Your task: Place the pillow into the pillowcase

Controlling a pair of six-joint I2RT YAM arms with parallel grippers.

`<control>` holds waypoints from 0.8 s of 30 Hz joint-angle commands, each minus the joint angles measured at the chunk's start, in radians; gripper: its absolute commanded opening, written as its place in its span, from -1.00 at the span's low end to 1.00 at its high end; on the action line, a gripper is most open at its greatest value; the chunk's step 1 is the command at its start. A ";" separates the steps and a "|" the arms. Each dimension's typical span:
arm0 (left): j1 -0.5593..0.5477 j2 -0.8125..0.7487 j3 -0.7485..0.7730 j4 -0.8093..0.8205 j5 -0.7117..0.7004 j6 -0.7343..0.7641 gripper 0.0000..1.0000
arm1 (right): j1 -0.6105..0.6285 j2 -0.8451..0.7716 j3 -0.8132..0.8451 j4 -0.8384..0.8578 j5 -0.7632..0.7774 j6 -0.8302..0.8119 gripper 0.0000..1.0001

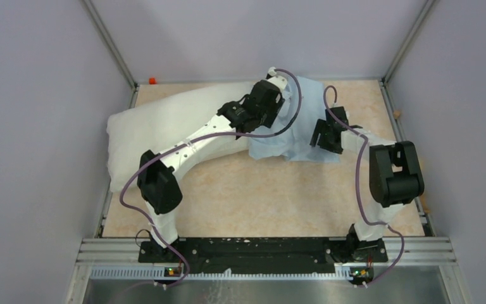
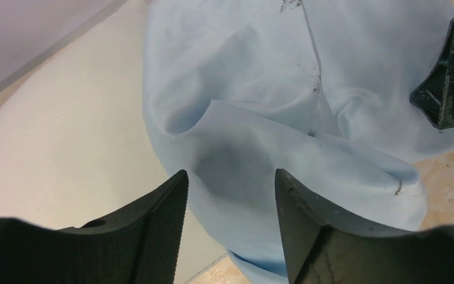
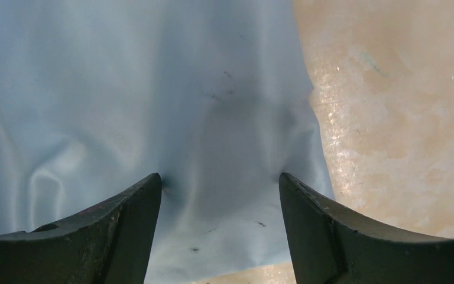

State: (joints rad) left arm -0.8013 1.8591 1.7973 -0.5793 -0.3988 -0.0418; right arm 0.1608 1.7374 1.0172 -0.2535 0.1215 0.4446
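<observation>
The off-white pillow (image 1: pixel 164 123) lies at the back left of the table, and its right end meets the crumpled light-blue pillowcase (image 1: pixel 297 136). My left gripper (image 1: pixel 277 113) hangs over that meeting point. In the left wrist view its jaws (image 2: pixel 227 174) stand apart over a raised fold of the pillowcase (image 2: pixel 260 77), with the pillow (image 2: pixel 65 130) to their left. My right gripper (image 1: pixel 324 138) is over the pillowcase's right part. Its jaws (image 3: pixel 220 177) are spread wide, and the fingertips (image 3: pixel 153 186) dimple the blue pillowcase (image 3: pixel 94 89) near its right edge.
The tan table (image 1: pixel 259 190) is boxed in by grey walls and metal posts. A small orange thing (image 1: pixel 152 80) sits at the back left corner and a small brown thing (image 1: pixel 397 113) at the right edge. The right gripper's finger (image 2: pixel 446 89) shows in the left wrist view.
</observation>
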 commanded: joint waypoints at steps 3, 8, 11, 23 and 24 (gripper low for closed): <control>0.004 -0.014 0.082 0.027 -0.026 0.010 0.55 | 0.005 0.060 0.027 0.017 0.016 -0.013 0.22; 0.006 0.069 0.136 0.030 -0.083 0.026 0.97 | 0.011 0.077 0.031 0.013 0.017 -0.010 -0.42; 0.017 0.128 0.167 0.032 -0.094 0.032 0.98 | 0.012 0.073 0.038 -0.009 0.031 -0.010 -0.79; 0.040 0.107 0.166 0.053 -0.024 0.003 -0.97 | -0.038 -0.039 0.125 -0.190 0.199 -0.059 -1.00; 0.039 0.094 0.167 0.047 0.001 -0.009 -1.00 | -0.053 -0.048 0.147 -0.227 0.250 -0.069 -1.00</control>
State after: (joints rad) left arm -0.7616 2.0537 1.9503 -0.5743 -0.4530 -0.0223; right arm 0.1562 1.7695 1.0756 -0.3485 0.2173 0.4168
